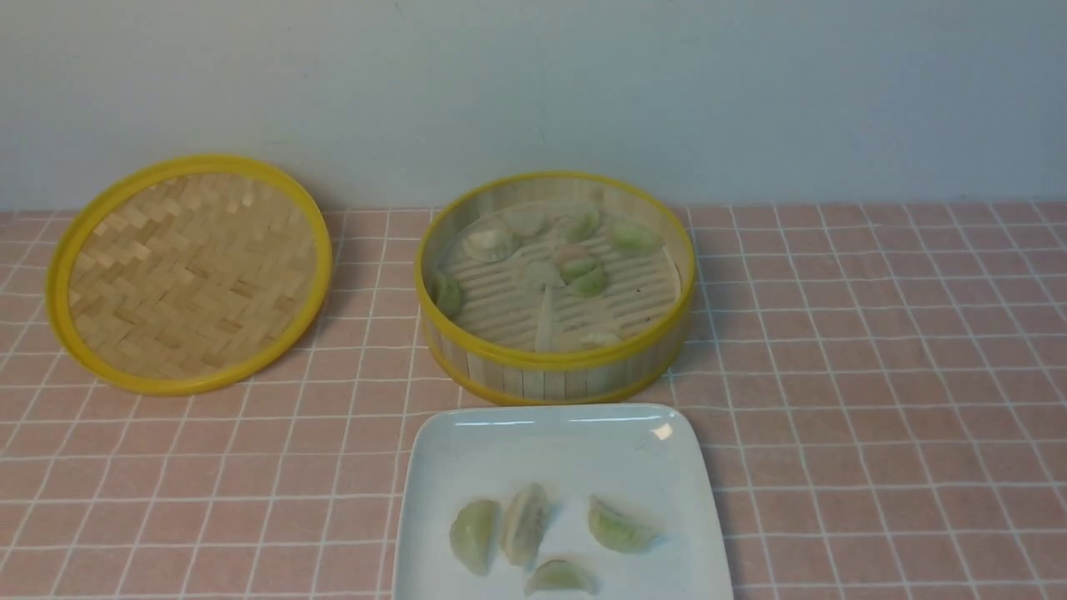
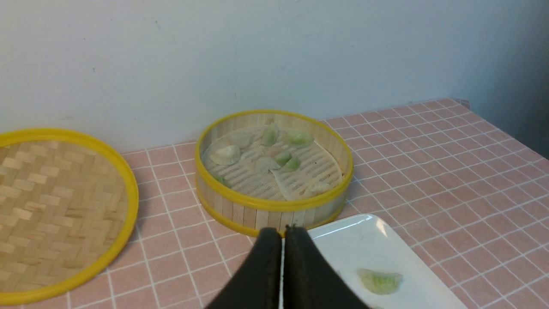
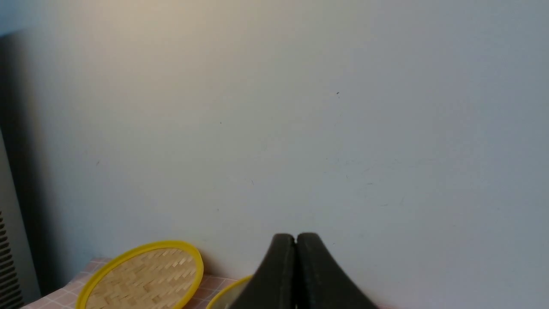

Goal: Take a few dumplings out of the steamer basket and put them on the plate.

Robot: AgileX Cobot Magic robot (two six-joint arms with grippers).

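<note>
So both grippers were closed with nothing between the tips, the left tool (image 2: 285, 231) as well as the right tool (image 3: 296, 240), and neither one was touching any of the food. Moving out from there, the white square plate (image 1: 683, 467) sat at the near side of the counter (image 1: 834, 400) with four dumplings (image 1: 623, 530) on it: two close beside each other on the left, a pale green one over on the right, and one nearer, between those. Just beyond the plate was the round bamboo steamer basket (image 1: 554, 360), yellow rims top and bottom, with more dumplings (image 1: 636, 237) scattered around inside, some pale green, some whitish, a few bunched around the middle and one up by the left wall. Off to the left of the basket, well apart from the plate, a flat woven disc (image 1: 196, 275) with a yellow rim was tilted up near the pale wall (image 1: 533, 92) at the far side. The counter had a pink tile pattern with white lines, btw.
</note>
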